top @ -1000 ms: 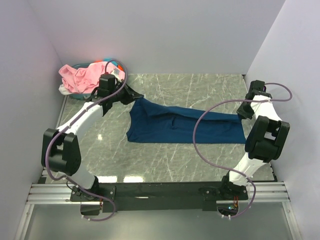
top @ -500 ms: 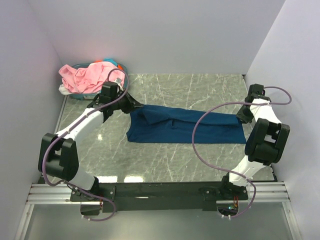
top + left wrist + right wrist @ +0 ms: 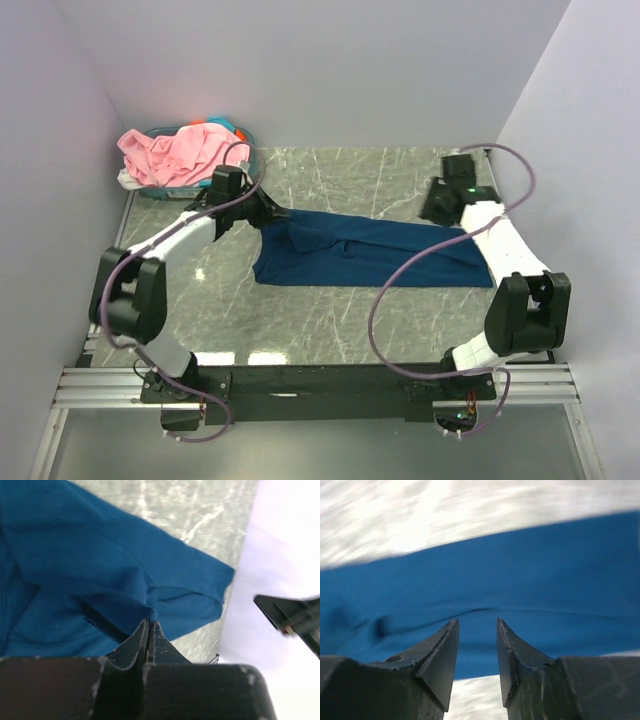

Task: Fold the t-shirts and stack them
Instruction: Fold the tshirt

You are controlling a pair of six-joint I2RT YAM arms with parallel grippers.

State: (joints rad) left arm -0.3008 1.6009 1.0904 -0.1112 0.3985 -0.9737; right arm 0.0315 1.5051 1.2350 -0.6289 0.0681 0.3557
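Observation:
A dark navy t-shirt point(image 3: 370, 250) lies stretched left to right across the marble table. My left gripper point(image 3: 272, 212) is at its far left corner, shut on a pinch of the blue cloth point(image 3: 150, 614) at its tips point(image 3: 149, 622). My right gripper point(image 3: 430, 207) hovers over the shirt's far right edge. Its jaws point(image 3: 477, 622) stand apart with nothing between them, and the blue cloth point(image 3: 530, 580) spreads beyond them. A light pink t-shirt point(image 3: 170, 153) is heaped with other pale cloth at the back left corner.
A teal basket point(image 3: 236, 127) under the pink heap sits in the back left corner. Walls close in the table on the left, back and right. Bare marble point(image 3: 330, 320) lies in front of the navy shirt.
My right gripper has let go of the shirt's right end, opened, and swung back and left. My left gripper has moved slightly right and down, laying the shirt's left corner lower.

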